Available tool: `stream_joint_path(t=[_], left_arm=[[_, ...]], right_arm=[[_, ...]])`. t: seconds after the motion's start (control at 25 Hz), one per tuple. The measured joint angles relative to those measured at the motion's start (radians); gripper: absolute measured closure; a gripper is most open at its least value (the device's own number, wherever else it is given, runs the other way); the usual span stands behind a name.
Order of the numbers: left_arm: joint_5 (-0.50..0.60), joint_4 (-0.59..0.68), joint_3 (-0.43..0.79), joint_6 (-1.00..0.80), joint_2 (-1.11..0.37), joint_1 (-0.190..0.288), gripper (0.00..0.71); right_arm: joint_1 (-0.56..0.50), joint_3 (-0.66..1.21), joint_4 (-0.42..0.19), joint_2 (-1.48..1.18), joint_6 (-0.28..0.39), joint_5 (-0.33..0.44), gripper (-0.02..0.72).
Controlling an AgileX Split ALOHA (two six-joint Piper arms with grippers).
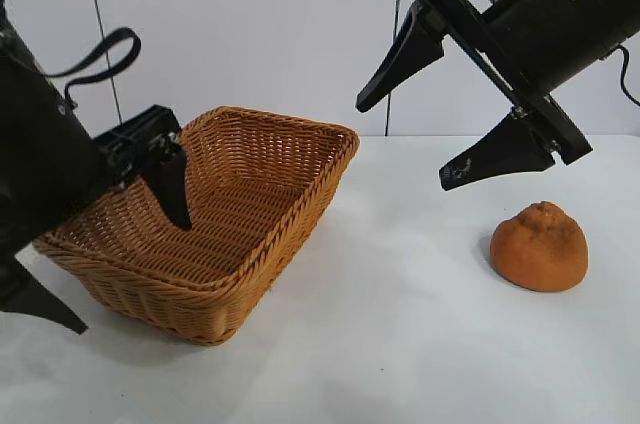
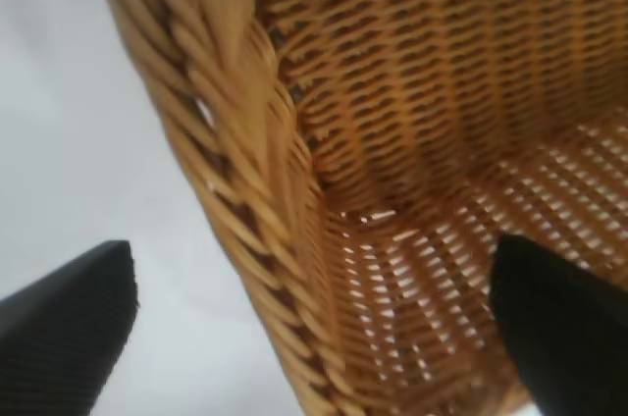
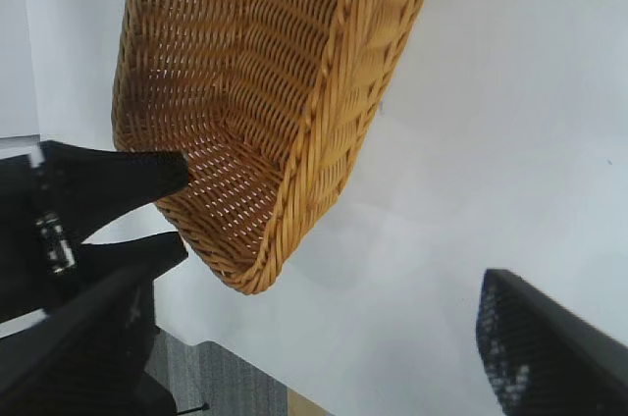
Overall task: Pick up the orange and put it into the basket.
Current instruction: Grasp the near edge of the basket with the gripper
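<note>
Between the right gripper's widely spread fingers there is only air; nothing is held, and the orange sits on the white tabletop below and a little beyond the lower fingertip, clear of it. At the other side, the left gripper is also spread wide and empty, one finger reaching down inside the basket and the other outside the near wall, so the woven rim lies between them without visible contact. The orange is a lumpy dome with a puckered knob on top and dull, rough skin; it looks firm, moderately heavy for its size, and not slippery, so the pitted rind should give the textured finger faces a fair hold. Taking it across the widest part of the body, below the knob, seems safest, with only modest squeeze since the skin may bruise. The basket is stiff tan wicker, with flared sides, braided rim and an open-weave floor, empty as far as shown, well apart from the orange.
</note>
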Motion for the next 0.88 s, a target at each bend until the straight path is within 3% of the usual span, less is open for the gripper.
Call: stream_joint_path(t=[0.32, 0.4, 0.48, 0.56, 0.64, 0.68, 0.88], left_arm=[[-0.076, -0.002, 0.000, -0.004, 0.075, 0.000, 0.035], [-0.078, -0.002, 0.000, -0.012, 0.076, 0.000, 0.118], [-0.079, -0.002, 0.000, -0.036, 0.076, 0.000, 0.258], [-0.077, -0.002, 0.000, -0.060, 0.076, 0.000, 0.455], [-0.083, -0.013, 0.000, -0.088, 0.076, 0.006, 0.597], [-0.084, -0.014, -0.004, -0.088, 0.076, 0.014, 0.628], [0.047, -0.015, -0.091, -0.007, 0.077, 0.096, 0.628]], right_arm=[[0.000, 0.000, 0.000, 0.000, 0.003, 0.001, 0.093], [0.000, 0.000, 0.000, 0.000, 0.006, 0.001, 0.093], [0.000, 0.000, 0.000, 0.000, 0.008, 0.002, 0.093], [0.000, 0.000, 0.000, 0.000, 0.009, 0.002, 0.093], [0.000, 0.000, 0.000, 0.000, 0.009, 0.002, 0.093], [0.000, 0.000, 0.000, 0.000, 0.009, 0.002, 0.093], [0.000, 0.000, -0.001, 0.000, 0.009, 0.001, 0.093]])
